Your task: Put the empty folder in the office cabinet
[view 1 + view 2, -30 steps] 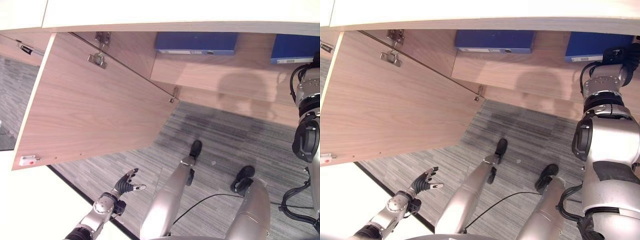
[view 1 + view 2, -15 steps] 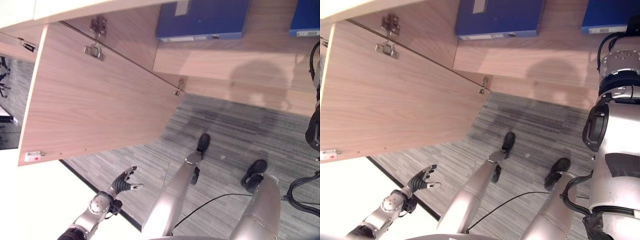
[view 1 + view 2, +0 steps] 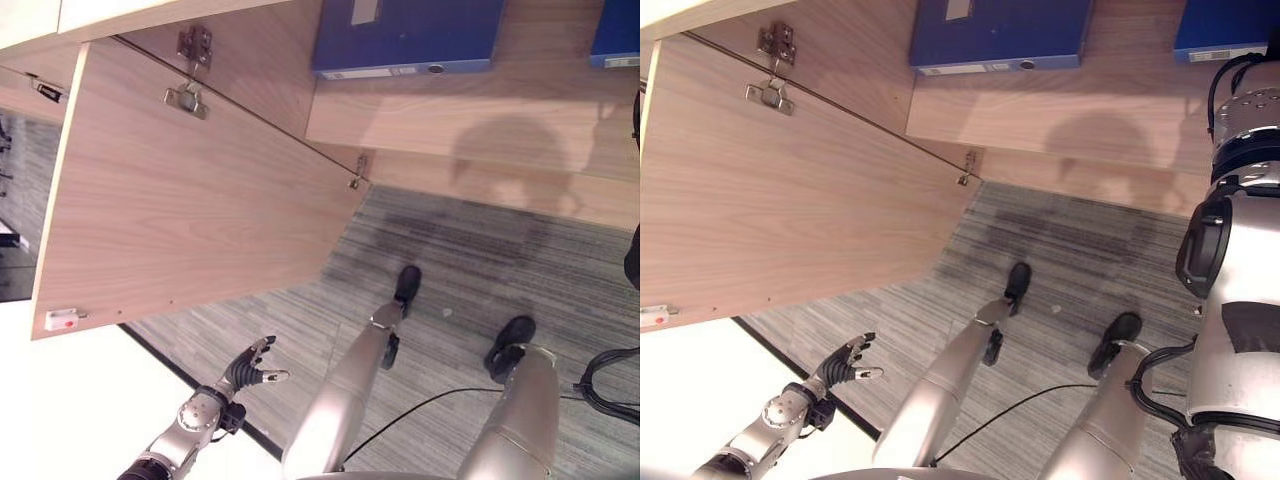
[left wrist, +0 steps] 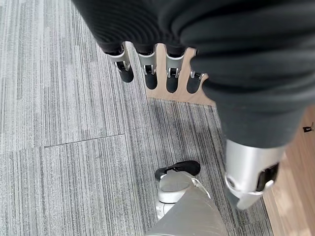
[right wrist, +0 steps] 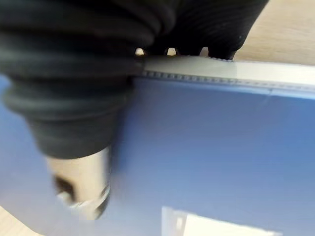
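A blue folder lies on the cabinet's wooden shelf at the upper right, and my right arm reaches up to it. In the right wrist view its blue face sits right under my right hand: the thumb lies on the face and the fingers hook over the pale edge. My left hand hangs low at the lower left over the carpet, away from the cabinet. Its fingers are straight and hold nothing.
A second blue folder lies further left on the same shelf. The wooden cabinet door stands swung wide open on the left, its hinges near the top. Grey carpet spreads below the cabinet.
The camera has moved, so more of the shelf and the left folder show. My right arm has slid toward the right edge of the eye views. The left hand has hardly moved.
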Motion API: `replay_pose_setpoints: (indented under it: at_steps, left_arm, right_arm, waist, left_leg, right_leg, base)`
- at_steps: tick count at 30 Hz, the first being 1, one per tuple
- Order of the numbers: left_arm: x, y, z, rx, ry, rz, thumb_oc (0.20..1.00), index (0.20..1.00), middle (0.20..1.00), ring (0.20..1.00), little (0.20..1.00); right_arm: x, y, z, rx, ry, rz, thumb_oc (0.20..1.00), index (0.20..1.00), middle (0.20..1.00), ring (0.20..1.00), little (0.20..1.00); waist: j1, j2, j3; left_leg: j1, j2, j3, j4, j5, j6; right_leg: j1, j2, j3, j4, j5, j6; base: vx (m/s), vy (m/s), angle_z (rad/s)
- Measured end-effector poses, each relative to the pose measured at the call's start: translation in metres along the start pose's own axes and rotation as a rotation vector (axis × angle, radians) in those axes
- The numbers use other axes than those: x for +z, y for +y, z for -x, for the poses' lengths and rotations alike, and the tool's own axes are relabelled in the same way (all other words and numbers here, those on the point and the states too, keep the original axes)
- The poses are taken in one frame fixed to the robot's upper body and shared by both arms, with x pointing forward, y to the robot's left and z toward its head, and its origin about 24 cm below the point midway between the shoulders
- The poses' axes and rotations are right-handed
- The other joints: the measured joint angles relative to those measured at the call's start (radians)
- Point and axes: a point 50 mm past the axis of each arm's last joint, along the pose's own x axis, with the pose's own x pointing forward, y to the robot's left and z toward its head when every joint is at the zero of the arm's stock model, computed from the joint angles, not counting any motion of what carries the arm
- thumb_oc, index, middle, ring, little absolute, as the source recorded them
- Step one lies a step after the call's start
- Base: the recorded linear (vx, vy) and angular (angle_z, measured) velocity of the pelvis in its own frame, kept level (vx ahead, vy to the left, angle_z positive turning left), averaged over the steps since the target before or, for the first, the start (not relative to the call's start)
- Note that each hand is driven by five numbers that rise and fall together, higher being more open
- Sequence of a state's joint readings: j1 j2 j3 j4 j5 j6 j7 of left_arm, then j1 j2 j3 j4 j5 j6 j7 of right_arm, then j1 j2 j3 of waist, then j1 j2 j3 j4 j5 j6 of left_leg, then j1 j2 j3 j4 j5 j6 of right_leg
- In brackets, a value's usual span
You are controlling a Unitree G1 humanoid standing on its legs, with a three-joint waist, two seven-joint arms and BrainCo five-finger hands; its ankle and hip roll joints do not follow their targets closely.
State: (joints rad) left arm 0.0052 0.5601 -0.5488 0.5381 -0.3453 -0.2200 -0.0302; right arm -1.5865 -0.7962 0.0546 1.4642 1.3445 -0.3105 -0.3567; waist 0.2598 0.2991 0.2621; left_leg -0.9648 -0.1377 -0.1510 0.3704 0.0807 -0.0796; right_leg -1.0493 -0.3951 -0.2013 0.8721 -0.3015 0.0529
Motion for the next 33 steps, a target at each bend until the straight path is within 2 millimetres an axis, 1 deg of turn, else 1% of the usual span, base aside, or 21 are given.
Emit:
replay_pose_setpoints:
  at_steps: [2, 7, 8, 12, 14, 15, 16, 21, 24, 29, 30, 31, 33]
  left_arm:
    - [0.001, 0.000, 0.000, 0.001, -0.003, 0.000, 1.000, 1.000, 1.000, 1.000, 1.000]
    - [0.000, 0.001, 0.000, 0.020, 0.000, -0.001, 1.000, 1.000, 1.000, 1.000, 1.000]
    - [0.000, 0.001, 0.000, 0.022, 0.000, -0.001, 1.000, 1.000, 1.000, 1.000, 1.000]
    - [0.001, 0.002, 0.000, 0.038, -0.002, -0.003, 1.000, 1.000, 1.000, 1.000, 1.000]
    - [0.001, 0.004, 0.000, 0.054, -0.001, -0.006, 1.000, 1.000, 1.000, 1.000, 1.000]
    - [0.000, 0.006, 0.000, 0.065, 0.003, -0.010, 1.000, 1.000, 1.000, 1.000, 1.000]
    - [-0.001, 0.008, 0.000, 0.080, 0.010, -0.014, 1.000, 1.000, 1.000, 1.000, 1.000]
    - [-0.004, 0.012, 0.001, 0.116, 0.025, -0.026, 1.000, 1.000, 1.000, 1.000, 1.000]
    - [-0.007, 0.014, 0.001, 0.137, 0.041, -0.031, 1.000, 1.000, 1.000, 1.000, 1.000]
    - [-0.006, 0.014, 0.000, 0.147, 0.037, -0.044, 1.000, 1.000, 1.000, 1.000, 1.000]
    - [-0.005, 0.013, 0.000, 0.156, 0.036, -0.042, 1.000, 1.000, 1.000, 1.000, 1.000]
    - [-0.006, 0.011, -0.002, 0.158, 0.038, -0.033, 1.000, 1.000, 1.000, 1.000, 1.000]
    - [-0.006, 0.010, -0.002, 0.158, 0.040, -0.030, 1.000, 1.000, 1.000, 1.000, 1.000]
  right_arm:
    - [-0.003, 0.000, 0.000, -0.005, 0.017, 0.009, 1.000, 1.000, 1.000, 1.000, 1.000]
    - [-0.005, -0.006, -0.001, -0.030, 0.034, 0.081, 1.000, 1.000, 1.000, 1.000, 1.000]
    - [-0.006, -0.007, -0.001, -0.031, 0.039, 0.096, 1.000, 1.000, 1.000, 1.000, 1.000]
    - [-0.005, -0.010, -0.002, -0.051, 0.045, 0.181, 1.000, 1.000, 1.000, 1.000, 1.000]
    - [-0.004, -0.012, -0.003, -0.073, 0.048, 0.239, 1.000, 1.000, 1.000, 1.000, 1.000]
    - [-0.004, -0.013, -0.003, -0.085, 0.044, 0.296, 1.000, 1.000, 1.000, 1.000, 1.000]
    - [-0.006, -0.019, -0.003, -0.109, 0.053, 0.355, 1.000, 1.000, 1.000, 1.000, 1.000]
    - [-0.012, -0.032, -0.003, -0.189, 0.089, 0.445, 1.000, 1.000, 1.000, 1.000, 1.000]
    - [-0.025, -0.037, 0.001, -0.196, 0.099, 0.584, 1.000, 1.000, 1.000, 1.000, 1.000]
    - [-0.031, -0.039, 0.003, -0.213, 0.110, 0.631, 1.000, 1.000, 1.000, 1.000, 1.000]
    - [-0.037, -0.040, 0.005, -0.212, 0.121, 0.643, 1.000, 1.000, 1.000, 1.000, 1.000]
    - [-0.047, -0.044, 0.007, -0.206, 0.135, 0.680, 1.000, 1.000, 1.000, 1.000, 1.000]
    - [-0.056, -0.054, 0.009, -0.210, 0.156, 0.714, 1.000, 1.000, 1.000, 1.000, 1.000]
  waist:
    - [-0.010, -0.013, 0.008]
    - [-0.019, -0.039, 0.013]
    - [-0.025, -0.044, 0.016]
    - [-0.032, -0.055, 0.021]
    - [-0.033, -0.061, 0.022]
    - [-0.034, -0.066, 0.026]
    - [-0.034, -0.077, 0.034]
    - [-0.034, -0.095, 0.034]
    - [-0.043, -0.105, 0.039]
    - [-0.047, -0.112, 0.039]
    - [-0.050, -0.114, 0.038]
    - [-0.055, -0.117, 0.039]
    - [-0.057, -0.130, 0.037]
  left_leg:
    - [-0.002, 0.001, -0.001, 0.004, 0.000, 0.000]
    - [-0.002, 0.002, -0.001, 0.006, 0.006, 0.005]
    - [-0.002, 0.002, -0.001, 0.010, 0.008, 0.006]
    - [-0.003, 0.002, -0.001, 0.016, 0.009, 0.006]
    - [-0.001, 0.003, -0.001, 0.017, 0.009, 0.007]
    - [0.001, 0.005, -0.001, 0.017, 0.009, 0.007]
    - [0.010, 0.012, 0.000, 0.017, 0.008, 0.008]
    - [0.019, 0.024, -0.003, 0.020, 0.007, 0.008]
    - [0.034, 0.030, -0.002, 0.019, 0.006, 0.009]
    - [0.035, 0.031, -0.002, 0.021, 0.003, 0.014]
    - [0.036, 0.033, -0.001, 0.022, 0.002, 0.015]
    - [0.046, 0.039, 0.000, 0.020, 0.002, 0.015]
    - [0.056, 0.046, 0.002, 0.016, 0.001, 0.015]
  right_leg:
    - [0.000, 0.002, 0.000, 0.002, 0.001, -0.001]
    - [0.001, 0.005, 0.000, -0.005, 0.008, -0.006]
    - [0.002, 0.005, 0.000, -0.007, 0.013, 0.002]
    - [0.006, 0.006, -0.002, -0.010, 0.022, -0.003]
    - [0.010, 0.008, -0.003, -0.013, 0.023, -0.003]
    - [0.014, 0.010, -0.003, -0.017, 0.027, -0.005]
    - [0.027, 0.019, -0.005, -0.027, 0.031, -0.006]
    - [0.051, 0.032, -0.018, -0.048, 0.037, -0.010]
    - [0.070, 0.040, -0.021, -0.061, 0.043, -0.009]
    - [0.075, 0.042, -0.022, -0.067, 0.047, -0.008]
    - [0.078, 0.044, -0.022, -0.073, 0.049, -0.006]
    - [0.092, 0.053, -0.022, -0.087, 0.056, -0.005]
    - [0.103, 0.060, -0.022, -0.098, 0.059, -0.007]
  base:
    - [0.00, 0.000, 0.00]
    - [0.00, 0.000, 0.00]
    - [0.00, 0.000, 0.00]
    - [-0.01, -0.003, 0.00]
    - [0.00, 0.000, 0.00]
    - [-0.04, -0.027, -0.09]
    - [-0.04, -0.037, -0.08]
    - [-0.02, -0.017, -0.05]
    - [-0.01, -0.017, -0.05]
    - [0.00, -0.004, -0.01]
    - [-0.01, -0.034, -0.11]
    - [0.00, -0.035, -0.14]
    - [0.00, -0.021, -0.10]
